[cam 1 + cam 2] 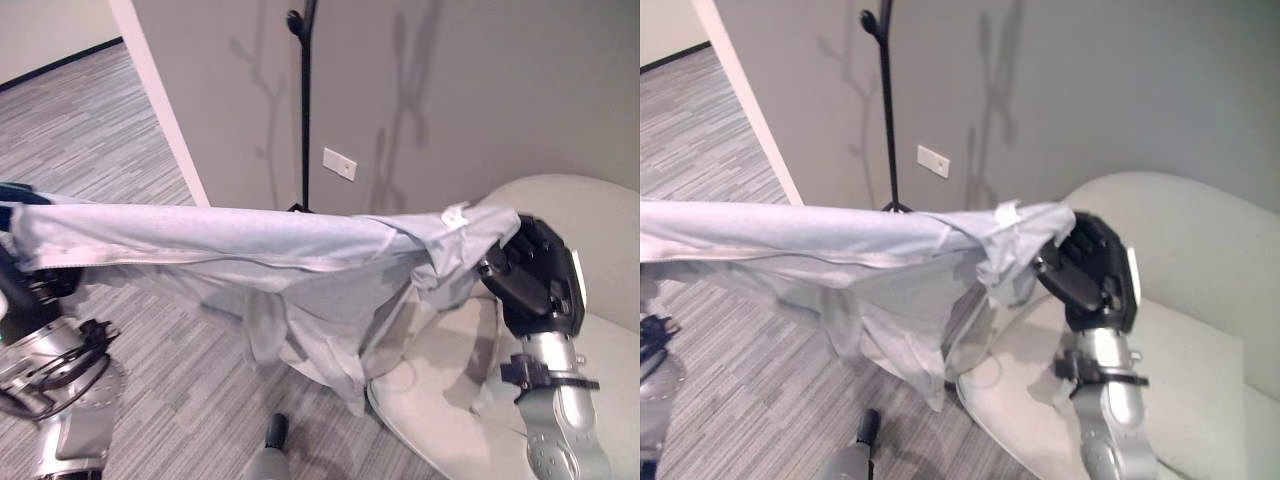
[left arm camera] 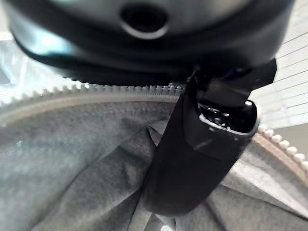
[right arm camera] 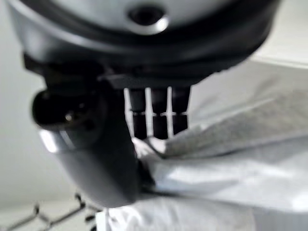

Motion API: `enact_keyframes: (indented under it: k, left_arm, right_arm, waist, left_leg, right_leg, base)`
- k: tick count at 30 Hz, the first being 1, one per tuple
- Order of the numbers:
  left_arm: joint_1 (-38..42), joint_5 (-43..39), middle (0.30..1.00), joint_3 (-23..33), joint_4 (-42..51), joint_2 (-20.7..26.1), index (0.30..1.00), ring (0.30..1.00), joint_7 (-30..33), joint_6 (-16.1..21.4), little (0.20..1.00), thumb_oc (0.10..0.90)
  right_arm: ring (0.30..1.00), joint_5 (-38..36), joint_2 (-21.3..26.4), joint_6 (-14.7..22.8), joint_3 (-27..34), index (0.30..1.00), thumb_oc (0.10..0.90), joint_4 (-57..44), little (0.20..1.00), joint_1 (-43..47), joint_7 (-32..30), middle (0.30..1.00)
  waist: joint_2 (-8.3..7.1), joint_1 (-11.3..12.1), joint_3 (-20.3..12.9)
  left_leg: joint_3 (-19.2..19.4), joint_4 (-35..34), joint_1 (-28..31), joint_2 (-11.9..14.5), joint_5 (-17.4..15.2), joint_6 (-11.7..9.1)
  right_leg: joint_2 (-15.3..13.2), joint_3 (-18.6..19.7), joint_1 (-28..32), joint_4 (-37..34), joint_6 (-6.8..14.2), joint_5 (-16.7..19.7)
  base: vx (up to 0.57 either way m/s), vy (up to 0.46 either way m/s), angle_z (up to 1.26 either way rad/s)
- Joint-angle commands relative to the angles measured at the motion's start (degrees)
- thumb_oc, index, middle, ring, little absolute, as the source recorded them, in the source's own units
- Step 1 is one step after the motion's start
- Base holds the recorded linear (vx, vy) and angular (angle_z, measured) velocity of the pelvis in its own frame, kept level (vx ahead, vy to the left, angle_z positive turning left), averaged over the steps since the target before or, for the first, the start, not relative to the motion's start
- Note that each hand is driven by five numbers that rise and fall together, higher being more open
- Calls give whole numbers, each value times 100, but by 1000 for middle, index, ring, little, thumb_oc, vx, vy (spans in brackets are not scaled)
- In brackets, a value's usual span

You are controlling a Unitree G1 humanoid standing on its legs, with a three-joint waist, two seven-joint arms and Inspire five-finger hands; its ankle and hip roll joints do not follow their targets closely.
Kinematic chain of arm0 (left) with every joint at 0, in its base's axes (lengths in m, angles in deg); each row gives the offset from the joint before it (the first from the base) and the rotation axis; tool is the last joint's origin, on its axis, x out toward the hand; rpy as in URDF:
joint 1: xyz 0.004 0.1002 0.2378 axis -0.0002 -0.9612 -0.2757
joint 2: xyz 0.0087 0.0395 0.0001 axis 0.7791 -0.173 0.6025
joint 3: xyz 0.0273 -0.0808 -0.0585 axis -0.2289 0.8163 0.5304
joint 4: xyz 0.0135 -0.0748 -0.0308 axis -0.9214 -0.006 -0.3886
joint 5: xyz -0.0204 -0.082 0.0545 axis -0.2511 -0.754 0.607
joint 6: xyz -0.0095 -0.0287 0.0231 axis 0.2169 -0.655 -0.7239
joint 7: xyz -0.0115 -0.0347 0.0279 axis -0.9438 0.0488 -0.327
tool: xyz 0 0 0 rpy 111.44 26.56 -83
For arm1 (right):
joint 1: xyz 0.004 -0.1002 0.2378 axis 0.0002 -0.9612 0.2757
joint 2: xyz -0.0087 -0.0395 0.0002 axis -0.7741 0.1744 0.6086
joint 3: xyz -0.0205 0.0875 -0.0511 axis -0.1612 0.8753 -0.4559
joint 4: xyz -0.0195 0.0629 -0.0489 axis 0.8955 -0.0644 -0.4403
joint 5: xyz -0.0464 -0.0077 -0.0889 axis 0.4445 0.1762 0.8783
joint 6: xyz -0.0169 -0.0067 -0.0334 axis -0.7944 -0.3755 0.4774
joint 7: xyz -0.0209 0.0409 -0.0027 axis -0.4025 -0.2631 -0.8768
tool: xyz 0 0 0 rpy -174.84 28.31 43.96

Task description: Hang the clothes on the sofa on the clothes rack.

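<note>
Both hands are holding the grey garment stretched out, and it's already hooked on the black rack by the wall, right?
Not hooked yet. The left eye view shows the grey garment stretched between the left hand and right hand, with the black rack standing bare behind it by the wall.

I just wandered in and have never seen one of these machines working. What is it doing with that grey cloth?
The robot is holding a light grey zip-up garment stretched out between its two hands, lifted clear of the pale sofa. The right robot hand grips one end by the sofa; the left robot hand pinches the other end near the zipper. The black clothes rack stands by the wall behind, with nothing hung on it yet.
</note>
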Motion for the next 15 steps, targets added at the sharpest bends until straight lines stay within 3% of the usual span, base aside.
enact_keyframes:
  k: [1,3,5,8,11,13,15]
  left_arm:
    - [98,368,300,734,383,790,300,300,344,135,300,400]
    - [120,513,300,743,393,790,300,300,363,60,300,400]
    - [137,556,300,762,444,778,300,300,431,62,300,400]
    - [193,614,300,727,482,749,300,300,481,53,300,400]
    - [180,641,300,728,572,763,300,300,475,12,300,400]
    - [262,520,300,696,569,607,300,300,488,48,300,400]
    - [367,497,300,627,500,513,300,300,569,78,300,400]
  right_arm:
    - [300,703,380,514,616,300,400,-310,300,669,-452,300]
    - [300,1138,247,494,530,300,400,-351,300,731,-692,300]
    - [300,1630,251,437,496,300,400,-324,300,790,-968,300]
    - [300,2207,168,369,486,300,400,-392,300,891,-1397,300]
    - [300,2487,179,316,595,300,400,-416,300,950,-1630,300]
    - [300,2854,271,266,619,300,400,-350,300,1026,-1840,300]
    - [300,2960,317,303,628,300,400,-327,300,1060,-1957,300]
  waist:
    - [38,56,-911]
    - [-69,51,-925]
    - [-81,17,-860]
    - [26,-28,-666]
    - [119,-95,-540]
    - [202,-214,-459]
    - [192,-314,-417]
  left_leg:
    - [-305,-856,993,187,-677,-310]
    - [-252,-856,1193,-52,-826,-148]
    - [-201,-856,1371,-153,-906,-42]
    - [-18,-856,1718,-158,-1012,122]
    - [147,-856,1854,-159,-996,243]
    - [256,-856,1978,-181,-992,321]
    - [212,-856,2048,-195,-1025,303]
  right_leg:
    - [-677,518,-244,-323,747,900]
    - [-926,662,-333,-45,715,984]
    - [-1019,730,-441,301,684,1160]
    - [-832,720,-577,1008,520,807]
    - [-221,716,-893,1597,303,367]
    - [737,633,-1501,1883,97,-61]
    - [1147,787,-1774,1717,15,-119]
  base:
    - [93,372,-18]
    - [89,327,-31]
    - [56,257,-31]
    - [56,260,-12]
    - [35,199,-15]
    - [70,184,-35]
    - [80,50,-61]
